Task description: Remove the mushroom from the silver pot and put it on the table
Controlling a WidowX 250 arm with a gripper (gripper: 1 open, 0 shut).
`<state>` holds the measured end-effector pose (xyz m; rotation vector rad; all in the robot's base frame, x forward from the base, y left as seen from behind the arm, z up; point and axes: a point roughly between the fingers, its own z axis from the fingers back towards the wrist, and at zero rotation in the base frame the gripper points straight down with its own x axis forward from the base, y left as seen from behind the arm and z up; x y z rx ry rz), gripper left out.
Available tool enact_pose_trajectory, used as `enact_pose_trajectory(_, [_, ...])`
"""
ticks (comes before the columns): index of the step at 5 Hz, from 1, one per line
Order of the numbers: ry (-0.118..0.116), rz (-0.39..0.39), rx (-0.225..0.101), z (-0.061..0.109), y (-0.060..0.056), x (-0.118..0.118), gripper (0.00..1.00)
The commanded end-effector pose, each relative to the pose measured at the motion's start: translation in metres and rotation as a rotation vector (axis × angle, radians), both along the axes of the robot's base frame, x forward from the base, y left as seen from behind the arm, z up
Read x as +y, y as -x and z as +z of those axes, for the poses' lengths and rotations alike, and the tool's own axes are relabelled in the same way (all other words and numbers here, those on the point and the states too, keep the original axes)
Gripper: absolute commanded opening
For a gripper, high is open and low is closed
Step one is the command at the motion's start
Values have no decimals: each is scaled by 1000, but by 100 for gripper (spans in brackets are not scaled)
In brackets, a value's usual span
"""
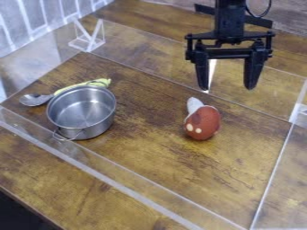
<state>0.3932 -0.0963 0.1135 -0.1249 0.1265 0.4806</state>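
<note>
The mushroom lies on its side on the table, red-brown cap toward the camera and whitish stem pointing away. Left of it stands the silver pot, empty inside. My gripper hangs above and slightly behind the mushroom, pointing straight down. Its two black fingers are spread wide with nothing between them.
A metal spoon and a yellow-green item lie behind the pot at the left. Clear acrylic walls border the tabletop. A clear stand sits at the back left.
</note>
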Motion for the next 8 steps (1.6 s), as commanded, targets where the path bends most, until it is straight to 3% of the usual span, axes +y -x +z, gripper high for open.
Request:
enact_pose_trajectory(1, [-7, 10, -35, 10, 3, 3, 100])
enact_pose_trajectory(2, [-3, 49, -35, 12, -8, 0, 100])
enact_pose_trajectory(3, [0, 69, -44, 14, -11, -11, 100])
enact_pose_trajectory(4, [-5, 97, -47, 12, -11, -19, 100])
enact_pose_trajectory(6, [-20, 155, -54, 6, -5, -2, 100])
enact_pose_trajectory(7, [-15, 164, -80, 13, -6, 7, 100])
enact_pose_trajectory(8, [3, 124, -101, 33, 0, 12, 100])
